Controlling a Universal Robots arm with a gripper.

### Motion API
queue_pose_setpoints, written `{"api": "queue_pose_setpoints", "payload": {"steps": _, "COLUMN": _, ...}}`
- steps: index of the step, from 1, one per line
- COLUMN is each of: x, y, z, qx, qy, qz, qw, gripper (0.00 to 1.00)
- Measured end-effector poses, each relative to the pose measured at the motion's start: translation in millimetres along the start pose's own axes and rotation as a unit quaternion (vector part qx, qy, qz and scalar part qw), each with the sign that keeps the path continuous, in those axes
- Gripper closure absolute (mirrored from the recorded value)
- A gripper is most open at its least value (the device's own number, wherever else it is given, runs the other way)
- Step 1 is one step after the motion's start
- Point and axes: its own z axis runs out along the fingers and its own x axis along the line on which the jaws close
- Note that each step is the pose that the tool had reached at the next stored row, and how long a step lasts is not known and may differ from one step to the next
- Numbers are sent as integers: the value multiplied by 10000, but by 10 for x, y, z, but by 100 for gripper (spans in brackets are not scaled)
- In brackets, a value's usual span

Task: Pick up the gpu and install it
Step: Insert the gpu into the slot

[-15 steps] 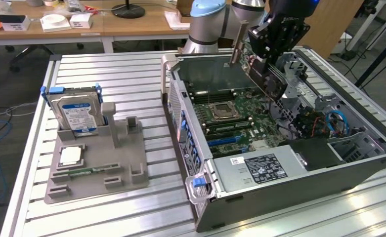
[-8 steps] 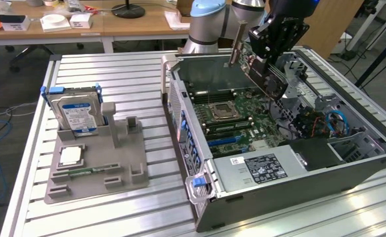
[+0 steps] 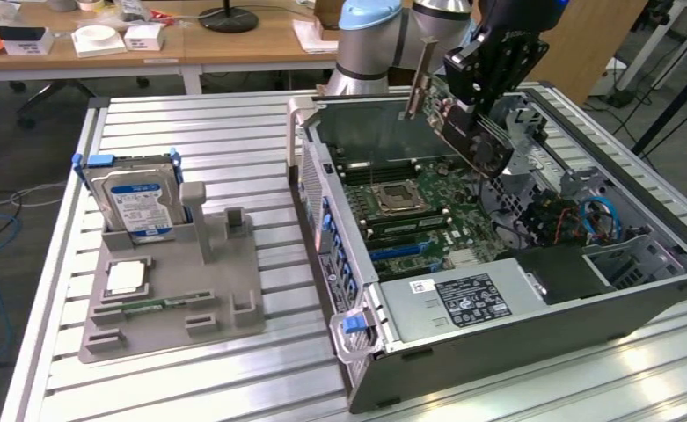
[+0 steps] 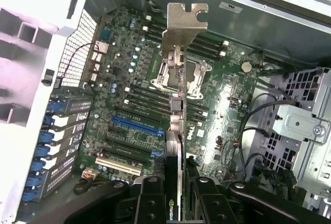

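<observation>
Gripper (image 3: 493, 70) is clamped on the gpu (image 3: 478, 136), tilted over the case (image 3: 578, 343). The slot (image 3: 405, 250) is at 7 o'clock in the exterior view, so it could easily miss.

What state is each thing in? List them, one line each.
gpu: held edge-on above the open case, not seated in a slot.
gripper: shut on the gpu.
computer case: lying on its side, panel off, motherboard exposed.
hard drive: standing upright in the grey holder.
memory stick: lying flat in the grey holder.
</observation>
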Motion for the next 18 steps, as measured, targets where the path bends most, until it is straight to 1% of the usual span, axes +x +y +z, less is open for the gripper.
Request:
{"api": "queue_pose_setpoints", "payload": {"steps": 10, "x": 0, "y": 0, "z": 1, "qx": -5, "qy": 9, "qz": -211, "qw": 9998, "gripper": 74}}
{"api": "queue_pose_setpoints", "payload": {"steps": 18, "x": 0, "y": 0, "z": 1, "qx": -9, "qy": 17, "qz": -406, "qw": 9992, "gripper": 74}}
